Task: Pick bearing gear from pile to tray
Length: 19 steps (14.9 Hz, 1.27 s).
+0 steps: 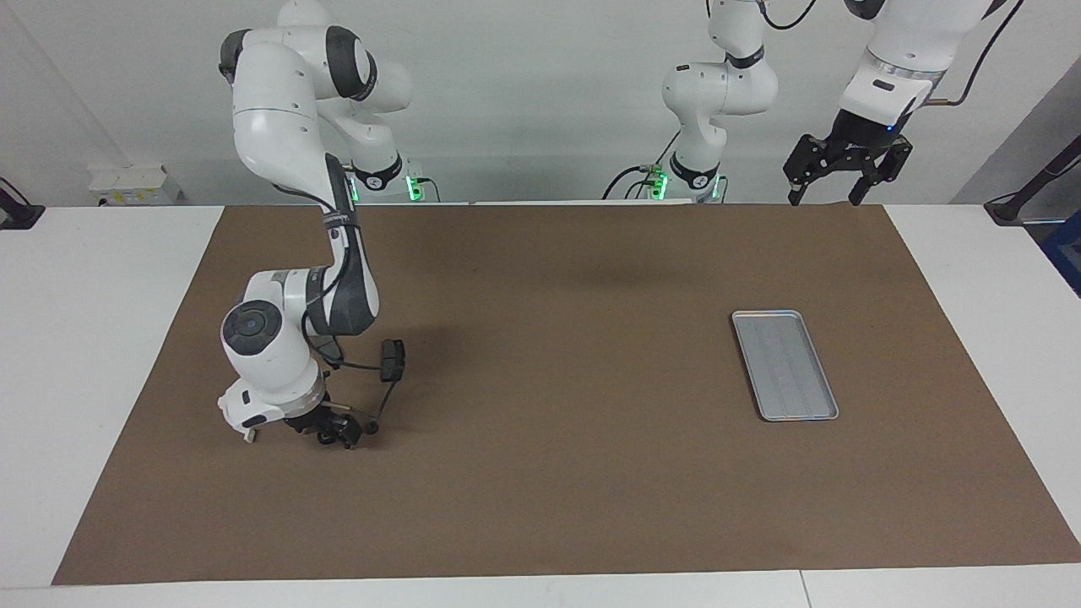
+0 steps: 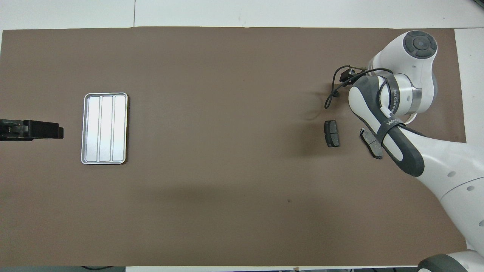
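My right gripper [image 1: 339, 434] is down at the mat in the pile, at the right arm's end of the table. It sits right on the spot of the tiny black round pieces, one of which still shows beside it. One dark brake-pad plate [image 1: 393, 359] lies nearer to the robots than the gripper, and also shows in the overhead view [image 2: 331, 133]. A second plate [image 2: 372, 143] lies partly under the arm. The white bracket [image 1: 249, 436] is mostly hidden by the wrist. The silver tray [image 1: 785, 363] [image 2: 104, 128] lies bare at the left arm's end. My left gripper [image 1: 828, 194] is open, raised, and empty.
A brown mat [image 1: 549, 380] covers the table, with white table edges around it. A black cable [image 1: 384, 404] loops from the right wrist down beside the gripper. In the overhead view the left gripper [image 2: 32, 129] hangs beside the tray.
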Available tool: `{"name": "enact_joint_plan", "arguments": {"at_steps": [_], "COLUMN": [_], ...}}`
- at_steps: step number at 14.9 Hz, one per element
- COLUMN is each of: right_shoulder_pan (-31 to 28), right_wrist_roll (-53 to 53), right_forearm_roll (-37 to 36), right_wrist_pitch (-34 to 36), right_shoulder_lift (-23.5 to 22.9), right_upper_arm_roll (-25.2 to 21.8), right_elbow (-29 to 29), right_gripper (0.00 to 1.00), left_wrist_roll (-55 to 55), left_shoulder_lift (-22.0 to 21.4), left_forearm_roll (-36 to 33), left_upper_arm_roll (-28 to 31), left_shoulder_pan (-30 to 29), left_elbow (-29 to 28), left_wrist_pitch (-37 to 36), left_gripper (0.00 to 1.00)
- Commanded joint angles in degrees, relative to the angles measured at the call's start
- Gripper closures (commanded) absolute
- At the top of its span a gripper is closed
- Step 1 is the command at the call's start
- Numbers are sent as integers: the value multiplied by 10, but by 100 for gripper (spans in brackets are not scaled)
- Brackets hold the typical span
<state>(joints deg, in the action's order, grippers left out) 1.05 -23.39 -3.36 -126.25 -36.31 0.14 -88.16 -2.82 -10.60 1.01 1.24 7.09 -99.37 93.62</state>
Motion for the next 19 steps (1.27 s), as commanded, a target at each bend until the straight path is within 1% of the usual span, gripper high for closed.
{"name": "enact_joint_plan", "arguments": {"at_steps": [1,3,5,7,9,10,13,14,16,17,19], "right_shoulder_pan": [-8,-8,-9,-9,-9,-9,-9,-10,-11,-11,-17], "right_wrist_roll": [-11,-12,-11,-12,-12,-12,-12,-12,-11,-10,-7], "right_forearm_roll": [9,9,9,10,16,22,33,33,31,29,25], "right_wrist_pitch": [0,-1,-8,-15,-15,-15,-16,-16,-16,-15,-12], "right_shoulder_lift": [-12,-12,-13,-14,-14,-14,-13,-13,-13,-13,-12], "right_upper_arm_roll": [6,6,6,7,6,6,6,6,6,6,6], "right_elbow": [17,18,18,18,18,18,18,18,18,18,18], "right_gripper": [0,8,20,28,42,47,64,72,93,100,100], "left_wrist_roll": [-3,-3,-4,-4,-3,-3,-3,-1,-3,-3,-3], "left_shoulder_lift": [-13,-14,-18,-25,-26,-28,-55,-70,-89,-93,-93], "left_forearm_roll": [-2,-2,-2,-2,-4,-6,-6,-7,-7,-7,-8], "left_upper_arm_roll": [2,3,3,5,8,8,7,7,5,5,7], "left_shoulder_pan": [-1,-3,-4,-5,-5,-5,-5,-5,-5,-5,-6], "left_elbow": [-8,-6,-6,-11,-11,-14,-63,-90,-135,-156,-182], "left_wrist_pitch": [-17,-16,-15,-18,-34,-36,-23,-12,39,55,88], "left_gripper": [0,0,0,0,0,0,0,0,0,0,0]}}
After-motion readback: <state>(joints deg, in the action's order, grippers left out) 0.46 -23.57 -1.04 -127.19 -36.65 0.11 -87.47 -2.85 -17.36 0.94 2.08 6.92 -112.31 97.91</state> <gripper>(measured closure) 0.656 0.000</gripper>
